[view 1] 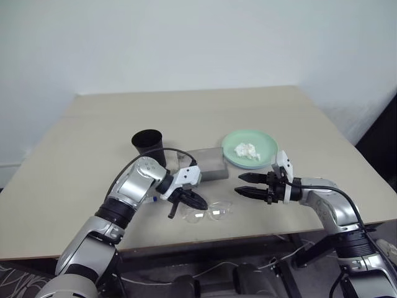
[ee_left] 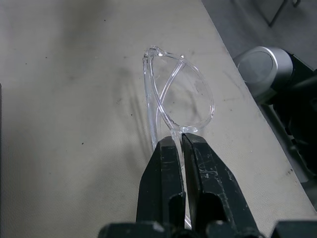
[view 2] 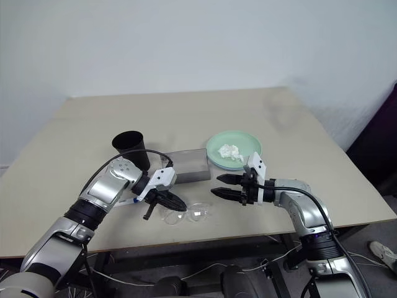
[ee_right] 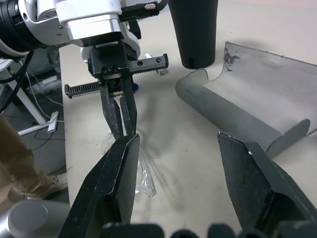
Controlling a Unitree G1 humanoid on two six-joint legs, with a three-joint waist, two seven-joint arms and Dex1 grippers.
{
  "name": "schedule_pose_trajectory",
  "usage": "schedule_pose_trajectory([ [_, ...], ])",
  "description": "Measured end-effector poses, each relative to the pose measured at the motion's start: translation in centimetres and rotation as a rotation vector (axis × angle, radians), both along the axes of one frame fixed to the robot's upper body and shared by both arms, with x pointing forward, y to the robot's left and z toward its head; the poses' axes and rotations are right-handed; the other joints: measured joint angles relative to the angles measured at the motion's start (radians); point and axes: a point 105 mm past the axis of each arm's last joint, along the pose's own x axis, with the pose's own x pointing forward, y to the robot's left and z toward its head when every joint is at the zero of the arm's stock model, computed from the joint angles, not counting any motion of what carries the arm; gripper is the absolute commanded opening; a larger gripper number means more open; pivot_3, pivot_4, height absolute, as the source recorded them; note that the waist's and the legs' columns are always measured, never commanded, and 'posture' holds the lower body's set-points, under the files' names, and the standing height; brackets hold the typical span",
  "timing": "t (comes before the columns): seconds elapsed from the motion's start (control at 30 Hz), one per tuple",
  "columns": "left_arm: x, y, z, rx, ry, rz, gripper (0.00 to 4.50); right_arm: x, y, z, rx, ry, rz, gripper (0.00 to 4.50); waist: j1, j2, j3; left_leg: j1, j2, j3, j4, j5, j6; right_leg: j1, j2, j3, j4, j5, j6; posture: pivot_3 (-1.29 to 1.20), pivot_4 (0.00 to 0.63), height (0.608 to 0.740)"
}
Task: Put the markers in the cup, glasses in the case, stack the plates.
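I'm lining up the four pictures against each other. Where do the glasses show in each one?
Left eye view: glasses near the table's front edge, at the left tool.
Right eye view: same spot.
Left wrist view: centre, pinched by the shut fingers.
Right wrist view: low, left of centre.
Shared landmark: the left tool's black fingers.

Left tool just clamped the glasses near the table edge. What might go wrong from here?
1. The left tool pinches only a thin bit of the glasses frame; they may twist or slip out on the lift.
2. They lie near the table's front edge, so a slip could drop them to the floor.
3. The open right tool hovers close by, and the case lies just behind; a hasty swing could clip either.
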Motion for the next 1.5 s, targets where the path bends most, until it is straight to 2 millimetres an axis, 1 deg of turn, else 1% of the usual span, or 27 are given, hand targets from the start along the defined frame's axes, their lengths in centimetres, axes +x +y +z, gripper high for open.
schedule_pose_trajectory([
  [0.1, 0.1, 0.1, 0.4, -0.024, 0.006, 0.017, 0.03, 0.0, 0.0, 0.0, 0.0, -0.001, -0.002, 2.72, 0.0, 0.0, 0.0, 0.0, 0.0, 0.0, 0.0, 0.0, 0.0, 0.0, 0.0, 0.0, 0.0, 0.0, 0.0, 0.0, 0.0, 0.737],
  [0.13, 0.2, 0.1, 0.9, -0.048, 0.007, 0.029, 0.03, 0.0, 0.0, 0.0, -0.001, -0.002, -0.003, 2.72, 0.0, 0.0, 0.0, 0.0, 0.0, 0.0, 0.0, 0.0, 0.0, 0.0, 0.0, 0.0, 0.0, 0.0, 0.0, 0.0, 0.0, 0.737],
  [0.23, 0.8, -0.1, 3.0, -0.129, -0.009, 0.052, 0.03, 0.2, -0.1, -0.1, -0.001, -0.004, -0.012, 2.72, 0.0, 0.0, 0.0, -0.001, 0.0, 0.0, 0.0, 0.0, 0.0, 0.0, 0.0, 0.0, 0.0, 0.0, 0.0, 0.0, 0.0, 0.737],
  [0.4, 2.3, 0.2, 6.3, -0.177, -0.113, 0.071, 0.03, 0.6, -0.2, 0.0, -0.001, -0.013, -0.023, 2.72, 0.0, -0.001, 0.0, 0.0, 0.0, 0.0, 0.0, 0.0, 0.0, 0.0, 0.0, 0.0, 0.0, 0.0, 0.0, 0.0, 0.0, 0.737],
  [0.47, 3.2, 0.2, 7.2, -0.175, -0.184, 0.089, 0.03, 0.8, -0.3, 0.0, -0.003, -0.013, -0.03, 2.72, 0.0, -0.001, 0.0, 0.0, 0.0, 0.0, 0.0, 0.0, 0.0, 0.0, 0.0, 0.0, 0.0, 0.0, 0.0, 0.0, 0.0, 0.737],
  [0.53, 4.8, 0.5, 7.6, -0.15, -0.282, 0.133, 0.03, 0.9, -0.4, 0.0, -0.003, -0.016, -0.03, 2.72, 0.001, -0.001, 0.0, 0.0, 0.0, 0.0, 0.0, 0.0, 0.0, 0.0, 0.0, 0.0, 0.0, 0.0, 0.0, 0.0, 0.0, 0.737],
  [0.63, 7.9, 0.8, 7.8, -0.088, -0.456, 0.223, 0.03, 1.0, -0.3, 0.1, -0.002, -0.021, -0.032, 2.72, 0.013, -0.001, 0.0, 0.0, 0.0, 0.0, 0.0, 0.0, 0.0, 0.0, 0.0, 0.0, 0.0, 0.0, 0.0, 0.0, 0.0, 0.737],
  [0.73, 9.7, 0.7, 7.4, -0.033, -0.571, 0.248, 0.03, 1.1, -0.2, 0.2, 0.001, -0.026, -0.032, 2.72, 0.02, -0.001, 0.0, -0.001, -0.001, 0.0, 0.0, 0.0, 0.0, 0.0, 0.0, 0.0, -0.001, 0.0, 0.0, 0.0, 0.0, 0.737],
  [0.8, 10.4, 0.1, 6.6, -0.004, -0.617, 0.239, 0.03, 1.1, -0.1, 0.3, 0.005, -0.027, -0.033, 2.72, 0.021, -0.001, 0.0, -0.001, -0.001, 0.0, 0.0, 0.0, 0.0, 0.0, 0.0, 0.0, -0.001, 0.0, 0.001, 0.0, 0.0, 0.737],
  [0.9, 11.0, -0.1, 5.2, 0.05, -0.66, 0.235, 0.03, 1.2, 0.0, 0.3, 0.007, -0.029, -0.04, 2.72, 0.021, -0.001, 0.0, -0.002, -0.001, 0.0, 0.0, -0.001, 0.001, -0.001, 0.0, 0.0, -0.001, 0.001, 0.001, 0.0, 0.0, 0.737],
  [1.03, 11.3, 0.1, 4.3, 0.092, -0.687, 0.227, 0.03, 1.2, -0.1, 0.2, 0.006, -0.029, -0.047, 2.72, 0.02, -0.002, 0.0, -0.003, -0.001, 0.0, 0.0, -0.001, 0.001, -0.001, 0.0, 0.0, -0.001, 0.001, 0.002, 0.0, 0.0, 0.737],
  [1.13, 11.4, -0.5, 3.6, 0.118, -0.688, 0.201, 0.03, 1.3, -0.1, 0.1, 0.005, -0.028, -0.057, 2.72, 0.021, -0.002, 0.0, -0.003, -0.002, 0.0, 0.0, -0.001, 0.001, -0.001, 0.0, 0.0, -0.001, 0.001, 0.002, 0.0, 0.0, 0.737],
  [1.27, 10.7, -0.9, 2.3, 0.142, -0.625, 0.163, 0.03, 1.2, -0.2, -0.1, 0.005, -0.024, -0.065, 2.72, 0.02, -0.002, 0.001, -0.003, -0.002, 0.0, 0.001, -0.001, 0.001, -0.001, 0.0, 0.001, -0.001, 0.001, 0.002, 0.0, 0.0, 0.737],
  [1.43, 10.2, -1.1, 1.9, 0.154, -0.583, 0.123, 0.03, 1.1, -0.2, -0.2, 0.006, -0.025, -0.068, 2.72, 0.02, -0.002, 0.0, -0.002, -0.001, 0.0, 0.001, -0.001, 0.002, -0.001, 0.0, 0.001, 0.0, 0.001, 0.002, 0.0, 0.0, 0.737],
  [1.5, 10.1, -1.1, 1.8, 0.159, -0.571, 0.125, 0.46, 1.1, -0.1, -0.2, 0.008, -0.025, -0.069, 2.72, 0.02, -0.002, 0.0, -0.002, -0.001, 0.0, 0.001, -0.001, 0.002, 0.0, 0.0, 0.001, 0.0, 0.001, 0.002, 0.0, 0.0, 0.737],
])
